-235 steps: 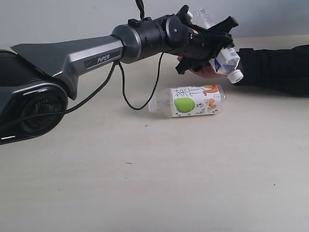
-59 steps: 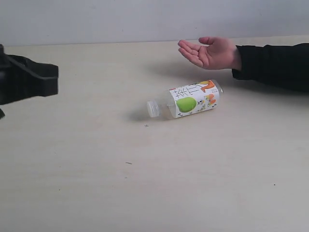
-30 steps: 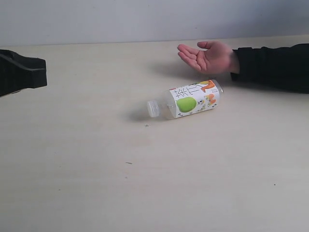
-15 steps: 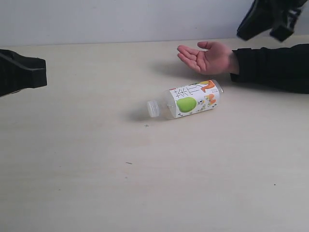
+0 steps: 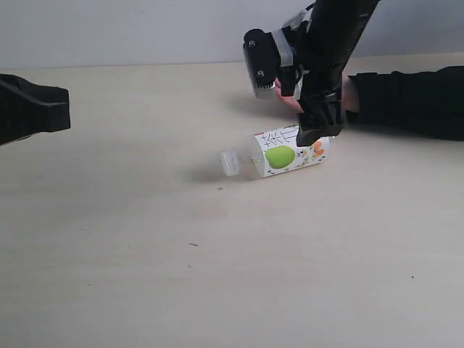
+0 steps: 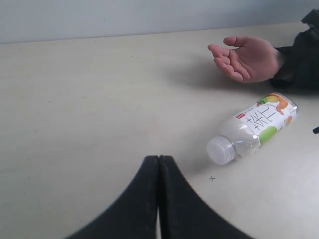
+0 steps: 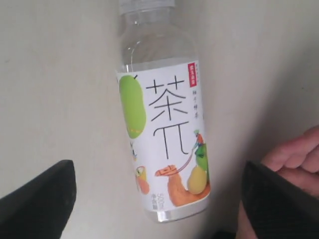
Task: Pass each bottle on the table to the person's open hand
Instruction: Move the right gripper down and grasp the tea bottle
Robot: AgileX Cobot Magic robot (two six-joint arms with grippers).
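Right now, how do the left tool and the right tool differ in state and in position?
The left tool is shut, its fingers pressed together; the right tool is open, its fingers wide apart. The right tool hangs over the lying bottle, with a finger on each side and not touching it; the left tool is well away from the bottle. Both are black and hold nothing.

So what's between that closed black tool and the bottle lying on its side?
Only bare table, apart from one tiny dark speck by the bottle; the left wrist view shows it.
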